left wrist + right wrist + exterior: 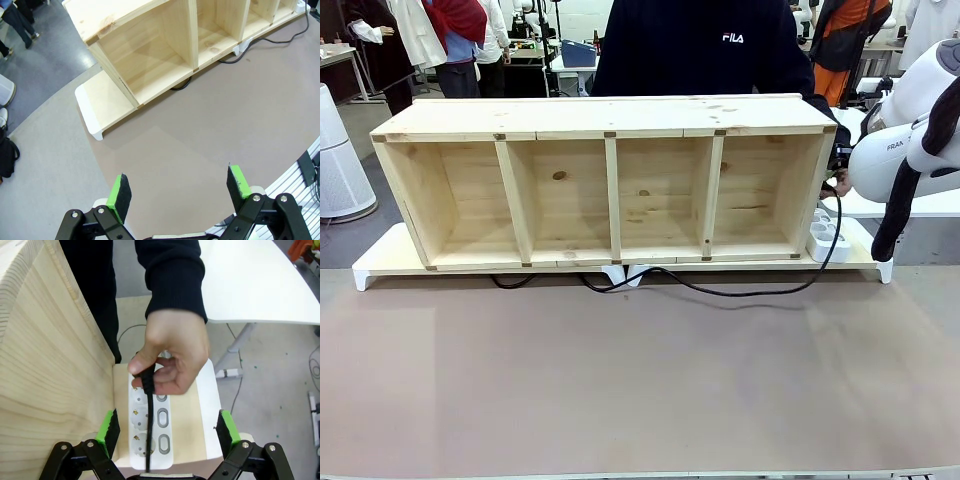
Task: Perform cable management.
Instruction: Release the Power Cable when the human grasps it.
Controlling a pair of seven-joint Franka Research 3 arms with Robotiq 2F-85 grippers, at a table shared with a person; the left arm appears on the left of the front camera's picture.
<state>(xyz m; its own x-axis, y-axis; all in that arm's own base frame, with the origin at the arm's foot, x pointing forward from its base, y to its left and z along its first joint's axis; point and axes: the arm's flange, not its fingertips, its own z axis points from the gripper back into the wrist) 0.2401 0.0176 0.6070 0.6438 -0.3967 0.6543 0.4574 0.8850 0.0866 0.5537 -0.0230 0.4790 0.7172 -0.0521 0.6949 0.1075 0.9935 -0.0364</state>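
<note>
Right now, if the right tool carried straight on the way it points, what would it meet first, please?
Most likely the cable running between the open right tool's fingers, then the white power strip beneath it; the person's hand holds the cable just beyond. Depth is hard to judge.

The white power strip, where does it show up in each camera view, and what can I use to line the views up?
Front view: the power strip stands at right, beside the wooden shelf's right end.
Left wrist view: a white sliver at the top right corner, too small to be sure.
Right wrist view: low centre, between the open right pincer's pads, under the person's hand.
Shared landmark: the wooden shelf.
</note>
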